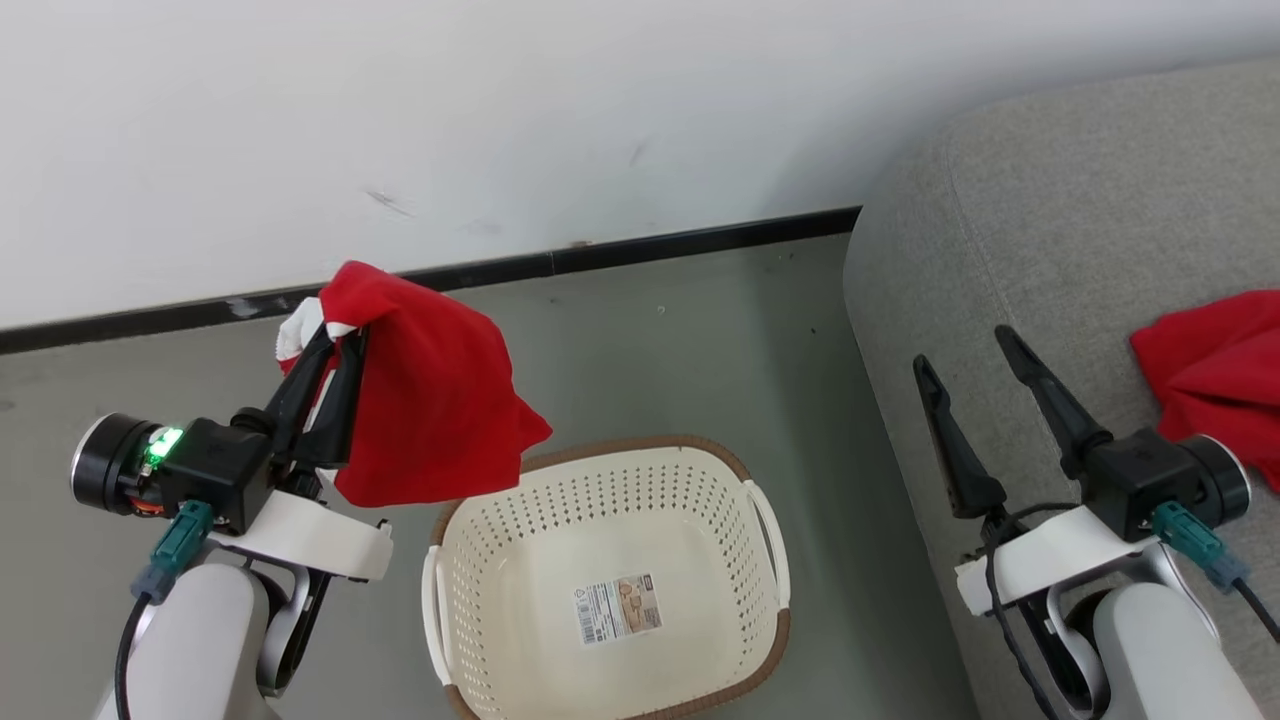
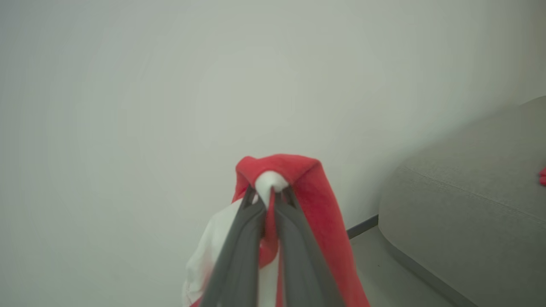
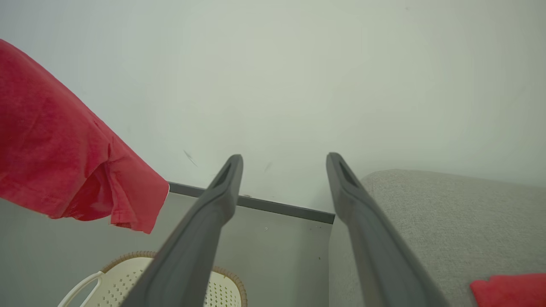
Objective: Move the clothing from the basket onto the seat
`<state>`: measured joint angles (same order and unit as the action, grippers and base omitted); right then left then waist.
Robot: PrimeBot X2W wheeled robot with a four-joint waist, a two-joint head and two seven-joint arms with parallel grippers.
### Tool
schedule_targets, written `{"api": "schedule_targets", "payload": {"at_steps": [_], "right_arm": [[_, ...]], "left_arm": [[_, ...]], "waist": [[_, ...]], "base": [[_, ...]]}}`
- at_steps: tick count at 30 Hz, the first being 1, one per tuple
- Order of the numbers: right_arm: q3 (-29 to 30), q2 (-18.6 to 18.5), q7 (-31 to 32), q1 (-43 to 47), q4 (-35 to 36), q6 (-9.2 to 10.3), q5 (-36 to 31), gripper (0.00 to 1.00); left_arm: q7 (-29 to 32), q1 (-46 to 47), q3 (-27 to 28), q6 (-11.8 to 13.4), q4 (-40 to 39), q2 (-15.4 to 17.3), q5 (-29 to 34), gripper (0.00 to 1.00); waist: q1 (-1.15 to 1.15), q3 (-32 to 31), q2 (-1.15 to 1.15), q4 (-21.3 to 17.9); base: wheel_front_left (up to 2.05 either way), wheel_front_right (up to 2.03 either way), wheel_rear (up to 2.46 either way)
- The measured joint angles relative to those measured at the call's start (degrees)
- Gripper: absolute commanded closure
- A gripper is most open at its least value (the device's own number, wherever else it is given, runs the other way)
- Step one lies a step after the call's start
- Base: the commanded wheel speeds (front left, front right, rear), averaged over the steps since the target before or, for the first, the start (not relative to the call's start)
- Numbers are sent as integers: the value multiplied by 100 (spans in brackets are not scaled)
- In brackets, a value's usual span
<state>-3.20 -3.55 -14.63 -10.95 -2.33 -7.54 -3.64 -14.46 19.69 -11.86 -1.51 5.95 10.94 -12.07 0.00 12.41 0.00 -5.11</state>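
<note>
We list one soft red garment [image 1: 440, 400] with white trim, pinched in the closed jaws of our left gripper [image 1: 338, 338], hanging above the floor [image 1: 650, 340] beside the oval perforated cream basket [image 1: 520, 560]. A second red garment [image 1: 1215, 355] lies crumpled on the grey woven seat [image 1: 1050, 200], where our right gripper [image 1: 962, 350] hovers, jaws spread wide, empty. Grey-green floor, black skirting [image 1: 700, 238], scuffed white wall [image 1: 600, 100].
</note>
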Motion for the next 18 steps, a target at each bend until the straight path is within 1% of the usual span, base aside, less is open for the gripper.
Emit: {"api": "schedule_targets", "payload": {"at_steps": [7, 9, 13, 18], "right_arm": [[-180, -64, 0, 286, -67, 0, 3, 0], [-258, -107, 0, 360, -111, 0, 10, 0], [-459, -213, 0, 467, -202, 0, 12, 0], [-903, -343, 0, 521, -355, 0, 55, 0]], "left_arm": [[2, -156, -80, -123, -174, 88, 0, 100], [13, -162, -137, -124, -268, 102, 0, 100], [82, -163, -231, -194, -411, 118, 0, 100], [207, -203, -391, -267, -653, 144, 0, 100]], "waist": [[0, -450, 0, 102], [0, -569, 0, 130], [0, -738, 0, 172], [0, -989, 0, 241]], "base": [[0, 0, 0], [0, 0, 0], [0, 0, 0], [0, 0, 0]]}}
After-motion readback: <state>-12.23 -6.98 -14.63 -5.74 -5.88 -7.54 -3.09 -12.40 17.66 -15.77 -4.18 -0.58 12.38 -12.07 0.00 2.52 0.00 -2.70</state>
